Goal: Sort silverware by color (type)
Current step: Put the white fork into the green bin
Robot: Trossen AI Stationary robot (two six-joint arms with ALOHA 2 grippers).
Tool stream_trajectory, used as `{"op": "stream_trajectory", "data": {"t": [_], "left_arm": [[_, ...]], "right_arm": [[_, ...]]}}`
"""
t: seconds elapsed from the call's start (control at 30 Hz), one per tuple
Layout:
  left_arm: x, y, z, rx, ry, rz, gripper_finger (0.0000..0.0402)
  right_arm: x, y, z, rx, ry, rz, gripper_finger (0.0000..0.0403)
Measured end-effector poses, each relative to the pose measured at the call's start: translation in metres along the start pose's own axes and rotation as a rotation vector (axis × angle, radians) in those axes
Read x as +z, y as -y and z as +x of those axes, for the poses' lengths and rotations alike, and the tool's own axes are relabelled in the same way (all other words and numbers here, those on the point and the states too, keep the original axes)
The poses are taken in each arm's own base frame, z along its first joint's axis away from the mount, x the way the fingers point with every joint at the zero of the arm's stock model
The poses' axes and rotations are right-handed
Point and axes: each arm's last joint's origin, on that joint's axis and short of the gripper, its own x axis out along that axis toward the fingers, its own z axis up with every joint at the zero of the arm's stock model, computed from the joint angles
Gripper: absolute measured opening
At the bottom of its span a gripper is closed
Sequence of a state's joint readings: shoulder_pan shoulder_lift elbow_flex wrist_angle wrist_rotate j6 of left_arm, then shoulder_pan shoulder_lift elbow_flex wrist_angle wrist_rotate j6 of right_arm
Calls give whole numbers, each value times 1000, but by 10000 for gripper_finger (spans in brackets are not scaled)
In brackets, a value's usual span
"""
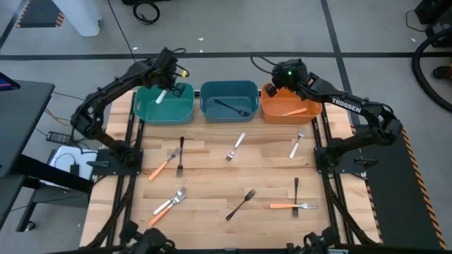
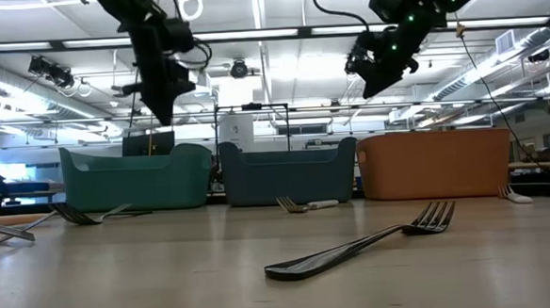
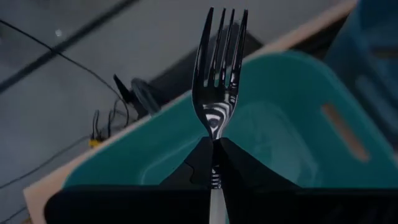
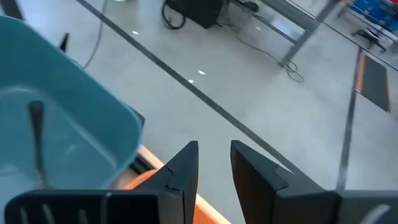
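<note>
My left gripper (image 1: 167, 87) hovers above the teal bin (image 1: 145, 109), shut on a fork (image 3: 219, 74) with a shiny silver head and a white handle. My right gripper (image 1: 285, 76) is open and empty above the far rim of the orange bin (image 1: 272, 113), which holds an orange-handled piece (image 1: 293, 111). A black fork (image 1: 233, 107) lies in the blue bin (image 1: 212, 92). Several black, white and orange-handled forks and knives lie flat on the table, among them a black fork (image 2: 364, 242) near the front. My left gripper pinches the fork at its neck (image 3: 215, 132), just below the head, between the two fingers (image 3: 200, 163). The head sticks out past the fingertips and the white handle (image 1: 161, 97) runs back under the gripper. The fork is lifted clear, above the teal bin.
The three bins stand in a row along the table's far edge. Loose silverware is scattered over the middle and near half of the wooden table (image 1: 212, 176), including a crossed white and orange pair (image 1: 169, 203) near left and an orange-handled fork (image 1: 293, 206) near right.
</note>
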State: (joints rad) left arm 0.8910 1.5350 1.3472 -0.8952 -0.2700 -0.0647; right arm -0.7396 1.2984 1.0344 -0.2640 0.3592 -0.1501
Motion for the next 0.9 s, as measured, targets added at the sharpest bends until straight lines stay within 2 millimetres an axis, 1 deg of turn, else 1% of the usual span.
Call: {"op": "stream_trajectory", "data": {"t": [0.13,0.3,0.43,0.57,0.77,0.9], "left_arm": [[1,-3,14,-2,-38,49,25],[3,-10,25,-6,-56,97,25],[3,-12,34,-6,-80,107,25],[3,-10,42,-77,-104,104,25],[3,-7,44,-111,-111,106,27],[0,-6,44,-115,-136,115,45]], "right_arm": [[-1,7,2,-23,-1,14,103],[2,14,4,-49,31,41,103],[4,18,5,-63,51,67,103],[3,18,5,-57,44,68,103],[-1,18,5,-49,8,55,103],[-2,17,5,-46,-11,49,103]]}}
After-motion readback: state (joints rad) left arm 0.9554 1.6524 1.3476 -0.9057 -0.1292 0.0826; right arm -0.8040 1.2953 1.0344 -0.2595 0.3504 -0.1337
